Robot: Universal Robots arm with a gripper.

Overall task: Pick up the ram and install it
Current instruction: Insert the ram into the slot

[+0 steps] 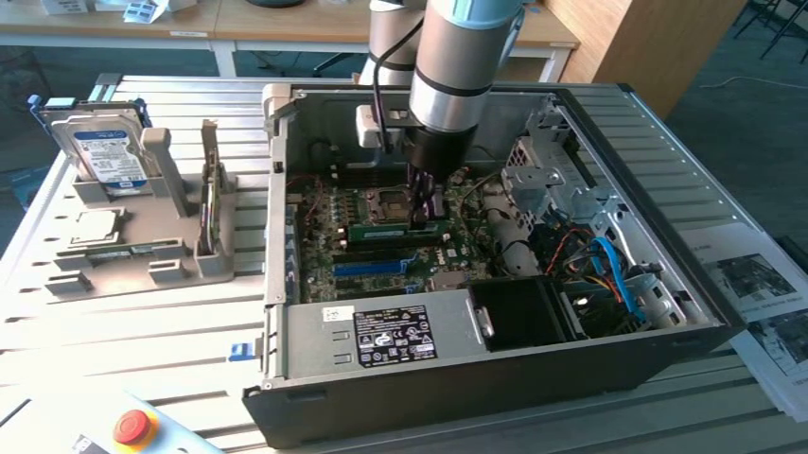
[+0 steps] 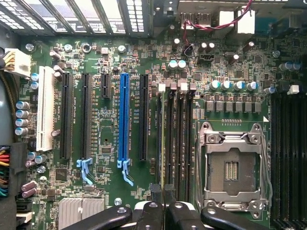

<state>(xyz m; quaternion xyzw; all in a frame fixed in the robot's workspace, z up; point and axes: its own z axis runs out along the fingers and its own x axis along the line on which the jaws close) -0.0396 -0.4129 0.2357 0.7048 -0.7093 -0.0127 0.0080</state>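
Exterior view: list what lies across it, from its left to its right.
Blue-labelled metal hard drive → upright green circuit-board stick in the grey stand → long green ram stick over the motherboard → blue flat cable → printed paper sheets.

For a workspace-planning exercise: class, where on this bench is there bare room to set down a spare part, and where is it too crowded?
Bare slotted table lies between the grey holder, the red button and the computer case. Also free: the strip beyond the hard drive. Crowded: inside the case, where the pincer grips the ram beside cables.
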